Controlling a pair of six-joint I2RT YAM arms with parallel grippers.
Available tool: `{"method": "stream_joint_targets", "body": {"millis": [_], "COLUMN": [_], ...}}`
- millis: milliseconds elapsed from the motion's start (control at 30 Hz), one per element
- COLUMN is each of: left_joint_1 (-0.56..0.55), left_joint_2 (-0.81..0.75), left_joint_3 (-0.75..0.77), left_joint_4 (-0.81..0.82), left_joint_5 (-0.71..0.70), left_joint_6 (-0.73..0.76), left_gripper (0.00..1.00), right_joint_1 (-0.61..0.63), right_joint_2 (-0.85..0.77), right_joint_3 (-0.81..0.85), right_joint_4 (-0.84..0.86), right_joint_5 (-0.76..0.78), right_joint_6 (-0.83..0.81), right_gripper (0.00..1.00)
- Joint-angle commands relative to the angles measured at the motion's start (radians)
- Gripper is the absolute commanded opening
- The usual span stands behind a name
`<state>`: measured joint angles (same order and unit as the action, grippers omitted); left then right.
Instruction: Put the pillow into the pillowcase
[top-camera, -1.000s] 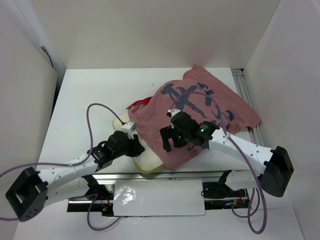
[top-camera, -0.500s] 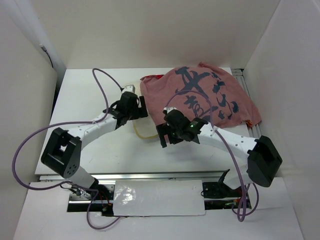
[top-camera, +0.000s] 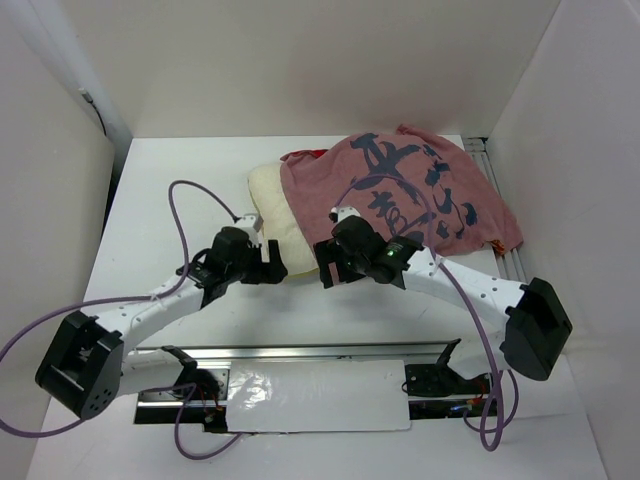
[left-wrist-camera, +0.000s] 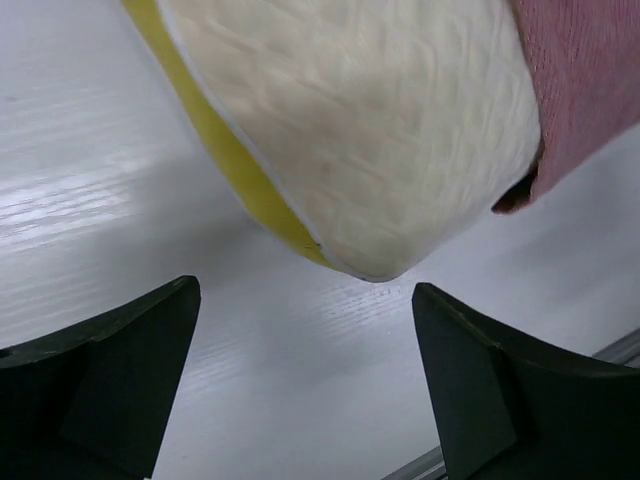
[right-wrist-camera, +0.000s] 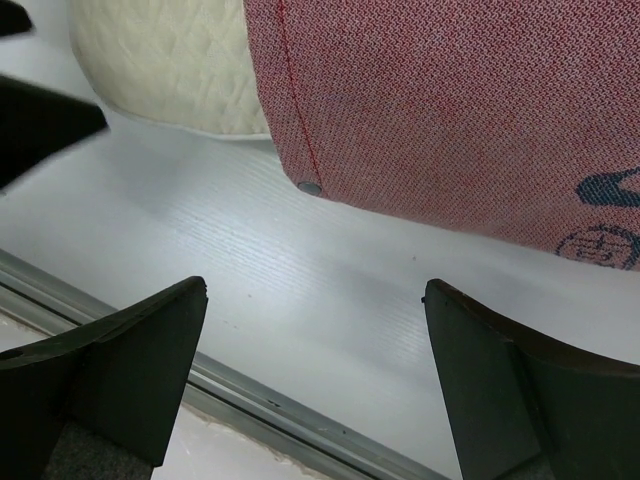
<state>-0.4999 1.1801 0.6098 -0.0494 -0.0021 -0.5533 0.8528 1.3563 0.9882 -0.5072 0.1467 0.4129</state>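
Jaws wide apart on the left gripper (left-wrist-camera: 305, 290), nothing held, low over the white table (top-camera: 170, 200), just short of the rounded near corner of the thick cream-white quilted pillow (left-wrist-camera: 380, 130) with yellow side edging. Likewise spread and empty on the right gripper (right-wrist-camera: 315, 290), facing the stitched hem of the dull pink fabric pillowcase (right-wrist-camera: 450, 100) with dark calligraphy marks. Beyond, toward the table's far right: pillow's left end bare, the rest covered by the pillowcase.
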Motion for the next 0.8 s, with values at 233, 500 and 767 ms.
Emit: {"method": "stream_joint_targets", "body": {"millis": [233,500,767], "left_joint_1": [-0.020,-0.020,-0.020], "left_joint_2": [0.292,0.271,0.116], "left_joint_3": [0.082,0.159,0.137], "left_joint_4": [0.306,0.338,0.324], "left_joint_5": [0.136,0.183,0.229], "left_joint_6": [0.098,0.110,0.101], "left_gripper": [0.63,0.00,0.00], "right_joint_1": [-0.004,0.006,0.006], "right_joint_2": [0.027,0.141,0.182], "right_joint_3": [-0.057,-0.117,-0.166], "right_joint_4": [0.114,0.285,0.503], "right_joint_5": [0.021,0.166,0.353], "right_joint_6": [0.009,0.038,0.116], "right_gripper": [0.96,0.92,0.81]}}
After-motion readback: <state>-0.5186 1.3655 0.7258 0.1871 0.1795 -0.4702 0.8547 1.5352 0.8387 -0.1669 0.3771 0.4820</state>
